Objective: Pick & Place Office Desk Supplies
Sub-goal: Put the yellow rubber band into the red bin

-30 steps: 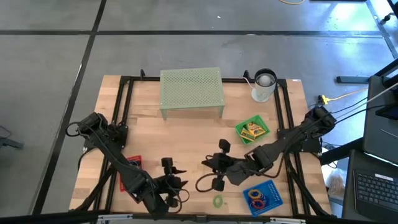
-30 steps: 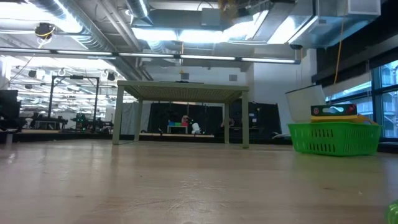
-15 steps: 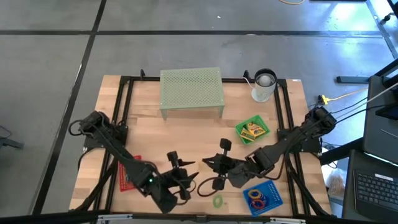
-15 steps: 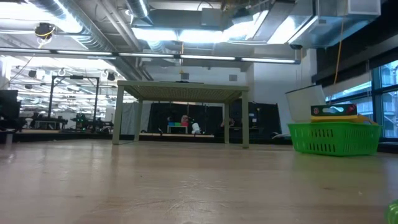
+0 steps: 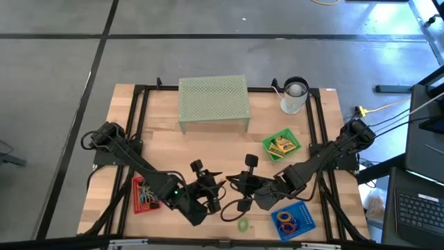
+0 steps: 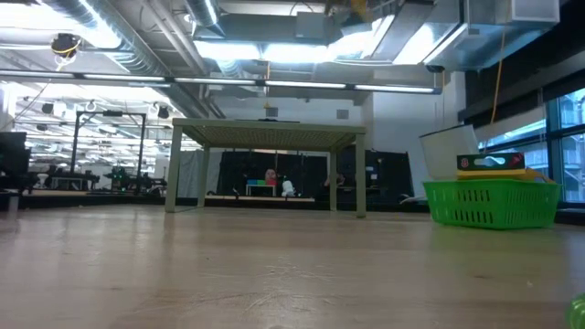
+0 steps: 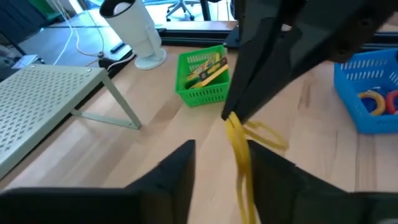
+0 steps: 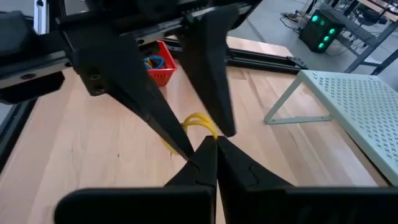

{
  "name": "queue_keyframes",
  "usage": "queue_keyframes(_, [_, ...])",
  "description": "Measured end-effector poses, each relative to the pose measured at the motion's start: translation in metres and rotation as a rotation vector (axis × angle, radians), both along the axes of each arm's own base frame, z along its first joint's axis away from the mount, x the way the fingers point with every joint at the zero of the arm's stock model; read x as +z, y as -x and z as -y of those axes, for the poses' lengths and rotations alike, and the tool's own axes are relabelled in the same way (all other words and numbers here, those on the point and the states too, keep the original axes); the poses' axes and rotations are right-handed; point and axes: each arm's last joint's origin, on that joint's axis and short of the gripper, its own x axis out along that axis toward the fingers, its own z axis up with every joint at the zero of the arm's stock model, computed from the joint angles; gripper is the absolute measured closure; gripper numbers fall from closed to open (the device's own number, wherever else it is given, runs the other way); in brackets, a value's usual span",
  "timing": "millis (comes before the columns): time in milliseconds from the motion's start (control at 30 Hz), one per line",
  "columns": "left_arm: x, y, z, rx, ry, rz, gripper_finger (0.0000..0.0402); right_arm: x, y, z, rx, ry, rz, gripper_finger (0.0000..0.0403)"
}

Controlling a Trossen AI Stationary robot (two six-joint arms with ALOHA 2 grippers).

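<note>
My right gripper [image 5: 231, 182] [image 8: 216, 142] hovers over the table's middle near part, shut on a thin yellow rubber band [image 7: 239, 152] [image 8: 198, 121]. My left gripper [image 5: 216, 189] [image 7: 219, 149] faces it, open, one finger on each side of the band's hanging strand. I cannot tell whether they touch it. A green ring [image 5: 243, 224] lies flat on the wood. Coloured rings sit in the blue tray [image 5: 306, 223]. Two yellow boxes lie in the green tray [image 5: 272, 154] [image 7: 200, 93]. The red tray [image 5: 136, 187] holds small items. My right gripper pinches the yellow rubber band at its upper end [image 7: 231, 118], right at the free ends of its two shut fingers [image 8: 205, 158]. The band is lifted, with one strand hanging down [image 7: 241, 171] and a loop [image 7: 268, 135] sticking out sideways. Its lower end is hidden behind my left fingers.
The pale green mesh riser [image 5: 213, 101] [image 6: 268, 137] stands at the far edge, a white jug [image 5: 295, 96] to its right. Bare wood lies between the riser and the grippers. The low view shows neither gripper, but the riser and the green tray [image 6: 492, 203].
My left gripper has moved from the near edge beside the red tray toward the right and slightly far, up to my right gripper, so its fingers now straddle the band. The red tray has come into full view. My right gripper has stayed almost in place.
</note>
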Motion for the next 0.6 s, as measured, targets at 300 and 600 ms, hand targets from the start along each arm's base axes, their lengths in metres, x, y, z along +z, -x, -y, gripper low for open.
queue_keyframes(300, [-0.0009, 0.0006, 0.0022, -0.058, -0.014, -0.048, 0.0394, 0.0000, 0.0000, 0.0000, 0.001, -0.001, 0.000, 0.0403])
queue_keyframes(600, [-0.0012, 0.0006, 0.0026, -0.076, -0.022, -0.063, 0.0399, -0.0019, -0.0023, -0.0008, 0.054, -0.231, -0.030, 0.0355])
